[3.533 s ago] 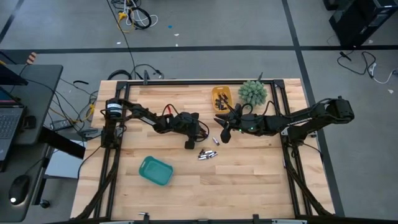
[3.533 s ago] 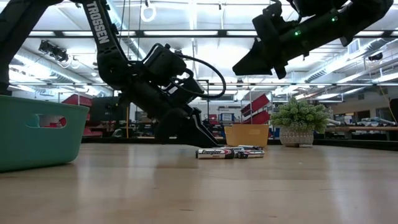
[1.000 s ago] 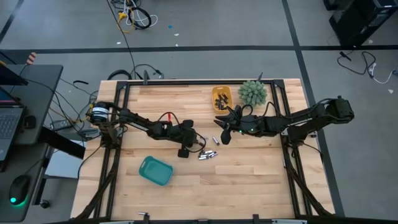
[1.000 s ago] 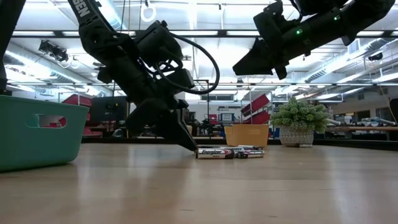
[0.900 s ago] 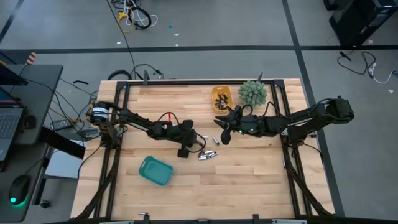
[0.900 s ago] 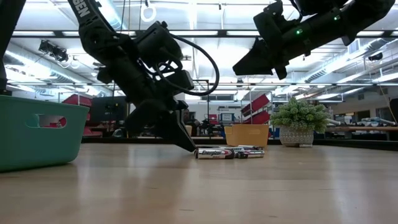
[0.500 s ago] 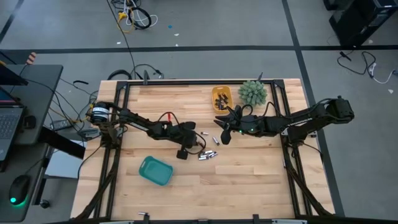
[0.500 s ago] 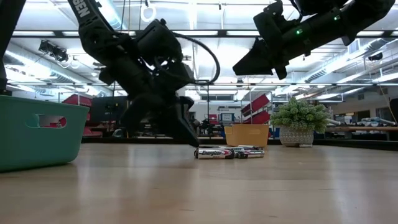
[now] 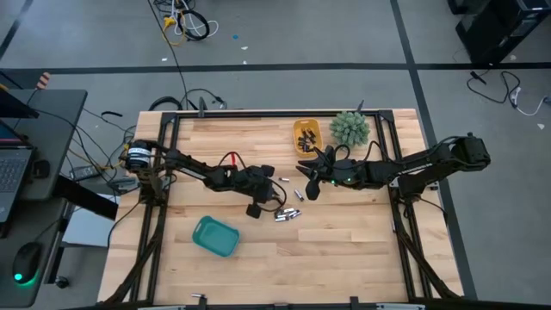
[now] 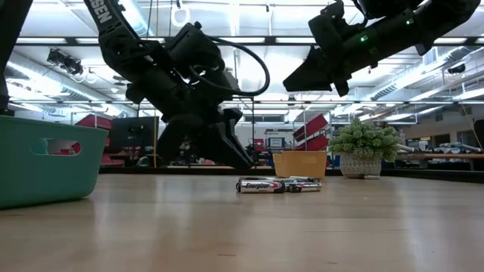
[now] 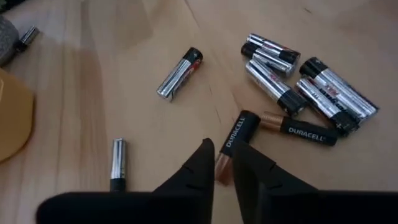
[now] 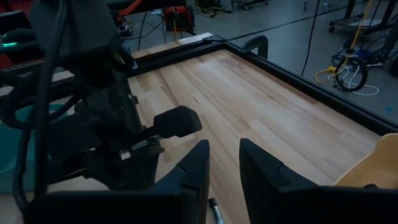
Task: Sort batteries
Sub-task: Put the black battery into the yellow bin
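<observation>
sorting looks well under way: a cluster of small silver-and-black cylindrical batteries (image 9: pixel 287 213) lies loose on the pale wooden worktop (image 9: pixel 344 250), just beside the left gripper (image 11: pixel 224 163), whose fingers are slightly spread over a copper-topped cell. a good many sit in the yellow tray (image 9: pixel 307 133) beyond that cluster; the teal plastic bin (image 9: pixel 214 236) looks empty. right gripper (image 12: pixel 224 162) hovers near the tray, fingers apart, holding nothing.

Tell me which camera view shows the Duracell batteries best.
The left wrist view: two Duracell batteries lie right before the left claw, labels readable. The high view shows only a tiny cluster of batteries. The low view shows the pile side-on; the right wrist view does not show them.
</observation>
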Robot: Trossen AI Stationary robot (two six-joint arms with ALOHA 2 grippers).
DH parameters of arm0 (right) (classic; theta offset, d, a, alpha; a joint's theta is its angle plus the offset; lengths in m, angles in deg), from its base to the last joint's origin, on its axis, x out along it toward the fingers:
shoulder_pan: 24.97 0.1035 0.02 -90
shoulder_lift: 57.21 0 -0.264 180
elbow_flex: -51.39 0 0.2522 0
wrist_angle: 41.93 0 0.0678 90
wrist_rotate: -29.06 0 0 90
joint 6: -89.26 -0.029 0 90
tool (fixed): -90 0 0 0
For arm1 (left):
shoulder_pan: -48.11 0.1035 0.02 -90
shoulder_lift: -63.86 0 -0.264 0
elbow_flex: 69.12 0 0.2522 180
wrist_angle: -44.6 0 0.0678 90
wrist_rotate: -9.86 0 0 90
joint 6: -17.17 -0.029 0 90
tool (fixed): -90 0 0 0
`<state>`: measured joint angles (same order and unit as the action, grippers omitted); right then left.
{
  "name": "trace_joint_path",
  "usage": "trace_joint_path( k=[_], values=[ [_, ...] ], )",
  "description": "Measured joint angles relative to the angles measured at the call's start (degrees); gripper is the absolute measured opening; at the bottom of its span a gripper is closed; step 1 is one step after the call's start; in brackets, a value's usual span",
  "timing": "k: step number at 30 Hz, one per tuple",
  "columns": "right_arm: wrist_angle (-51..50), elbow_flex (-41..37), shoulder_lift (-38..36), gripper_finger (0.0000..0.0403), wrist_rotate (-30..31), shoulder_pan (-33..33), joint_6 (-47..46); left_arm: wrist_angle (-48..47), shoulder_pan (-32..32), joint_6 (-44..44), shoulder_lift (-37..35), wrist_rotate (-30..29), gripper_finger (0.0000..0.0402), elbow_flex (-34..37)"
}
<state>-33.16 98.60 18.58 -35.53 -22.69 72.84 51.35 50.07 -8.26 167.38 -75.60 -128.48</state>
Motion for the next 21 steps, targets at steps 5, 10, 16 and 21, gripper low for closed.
trace_joint_path(
  k=[5, 10, 16, 21],
  values=[
    [0.0, 0.0, 0.0, 0.0074, 0.0, 0.0, 0.0, 0.9, 0.0, -1.6, 0.0, 0.2, 0.0109, 0.0],
    [0.0, 0.0, 0.0, 0.0074, 0.0, 0.0, -0.1, 0.9, 0.0, -1.8, 0.0, 0.2, 0.0151, 0.0],
    [0.0, 0.0, 0.0, 0.0074, 0.0, 0.7, -0.1, 2.6, 0.0, 0.3, 2.2, 0.3, 0.0163, 0.0],
    [0.0, 0.0, 0.0, 0.0074, 0.0, 1.5, -0.1, 4.2, 0.0, 0.6, 4.8, -1.7, 0.0163, 0.0]
  ],
)
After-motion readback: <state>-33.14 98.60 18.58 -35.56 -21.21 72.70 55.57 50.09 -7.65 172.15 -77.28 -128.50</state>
